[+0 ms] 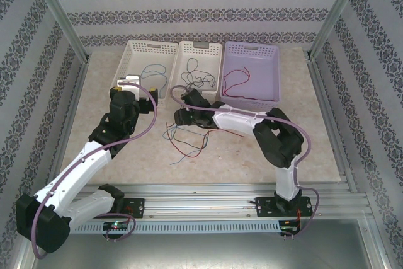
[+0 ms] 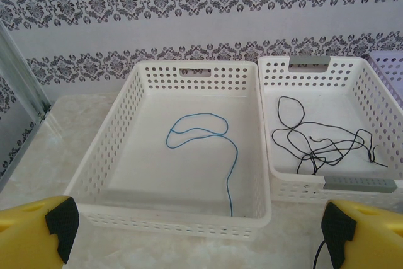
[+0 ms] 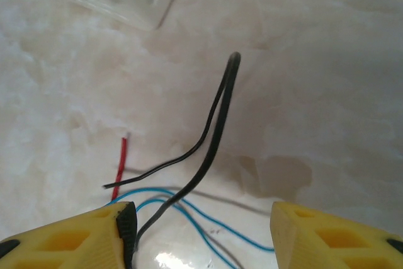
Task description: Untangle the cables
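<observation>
A loose tangle of cables (image 1: 186, 140) in red, blue and black lies on the table between the arms. My right gripper (image 1: 182, 108) hangs low over its far end. In the right wrist view that gripper (image 3: 203, 225) is open; a folded black cable (image 3: 217, 124) rises between the jaws and leans on the left finger pad (image 3: 128, 225). Blue cables (image 3: 208, 222) and a red cable end (image 3: 123, 159) lie beneath. My left gripper (image 2: 196, 231) is open and holds nothing, in front of the left basket, where a blue cable (image 2: 201, 116) lies.
Three baskets stand in a row at the back: a white left basket (image 1: 129, 55), a white middle basket (image 1: 200, 45) with black cable (image 2: 315, 146), and a lilac basket (image 1: 277, 74) with a red cable (image 1: 234, 83). Metal frame posts flank the table.
</observation>
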{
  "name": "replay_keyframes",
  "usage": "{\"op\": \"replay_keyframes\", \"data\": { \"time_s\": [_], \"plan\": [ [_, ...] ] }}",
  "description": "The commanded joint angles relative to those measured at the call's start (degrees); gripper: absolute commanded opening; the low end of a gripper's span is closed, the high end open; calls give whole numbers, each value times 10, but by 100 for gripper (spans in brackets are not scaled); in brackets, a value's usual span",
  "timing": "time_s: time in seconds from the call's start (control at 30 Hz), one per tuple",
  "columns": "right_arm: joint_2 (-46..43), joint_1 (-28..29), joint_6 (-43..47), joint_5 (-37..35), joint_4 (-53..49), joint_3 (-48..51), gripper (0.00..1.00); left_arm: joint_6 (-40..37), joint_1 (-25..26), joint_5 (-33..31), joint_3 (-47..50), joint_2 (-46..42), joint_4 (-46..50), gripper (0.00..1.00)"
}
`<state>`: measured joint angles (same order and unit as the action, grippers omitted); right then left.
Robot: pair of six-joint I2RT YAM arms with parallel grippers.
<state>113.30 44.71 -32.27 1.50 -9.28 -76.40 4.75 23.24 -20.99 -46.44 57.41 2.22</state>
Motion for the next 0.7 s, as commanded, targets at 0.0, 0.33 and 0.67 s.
{"op": "replay_keyframes", "data": {
  "time_s": [0.0,0.33,0.67],
  "plan": [
    [19,-6,-21,5,33,-31,58,5,4,3,-18,-2,8,100],
    [49,-14,-31,25,53,-62,13,3,4,3,-17,-3,8,100],
    [-118,5,-4,-4,43,15,0,5,4,3,-18,-3,8,100]
  ]
}}
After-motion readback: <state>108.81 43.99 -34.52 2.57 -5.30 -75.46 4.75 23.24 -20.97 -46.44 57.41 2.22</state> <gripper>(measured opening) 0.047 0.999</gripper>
